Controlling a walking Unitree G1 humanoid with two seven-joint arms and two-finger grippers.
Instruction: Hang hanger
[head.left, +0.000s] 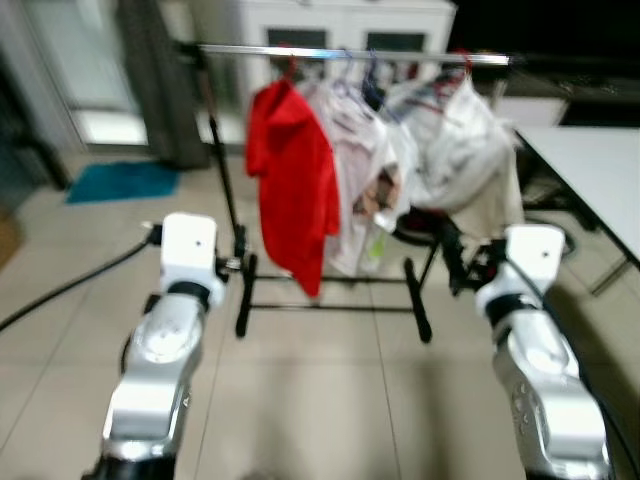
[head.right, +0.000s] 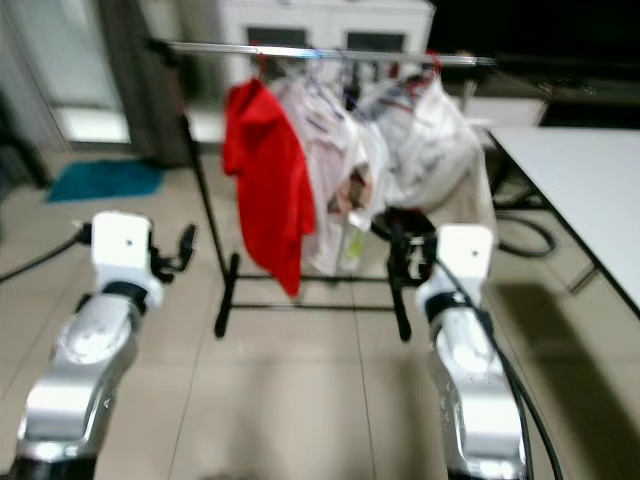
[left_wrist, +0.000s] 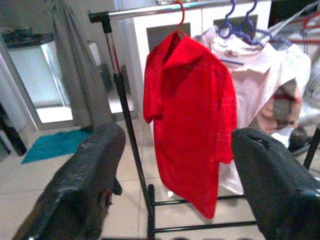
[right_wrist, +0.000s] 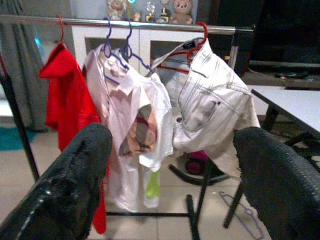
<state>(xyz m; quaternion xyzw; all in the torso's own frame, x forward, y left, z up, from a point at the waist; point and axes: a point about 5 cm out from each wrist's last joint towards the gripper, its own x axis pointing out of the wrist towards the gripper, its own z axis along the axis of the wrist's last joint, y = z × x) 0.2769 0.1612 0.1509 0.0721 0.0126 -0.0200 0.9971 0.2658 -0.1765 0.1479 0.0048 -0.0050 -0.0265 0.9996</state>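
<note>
A clothes rack with a silver rail (head.left: 350, 53) stands ahead of me on black legs. On it hang a red shirt (head.left: 292, 190) on a red hanger, a pale pink shirt (head.left: 350, 170) on purple hangers (left_wrist: 239, 25), and white jeans (right_wrist: 212, 105) on a red hanger. A thin bare hanger (right_wrist: 243, 216) lies on the floor tiles near the rack's right foot. My left gripper (head.left: 240, 262) is raised in front of the rack's left post, open and empty. Facing the jeans, my right gripper (head.left: 460, 265) is open and holds nothing.
A white table (head.left: 600, 170) juts in from the right. A teal mat (head.left: 122, 181) and a grey curtain (head.left: 150, 80) are at the back left, with a white cabinet (head.left: 330, 20) behind the rack. A black cable (head.left: 70, 285) runs through the air to my left gripper.
</note>
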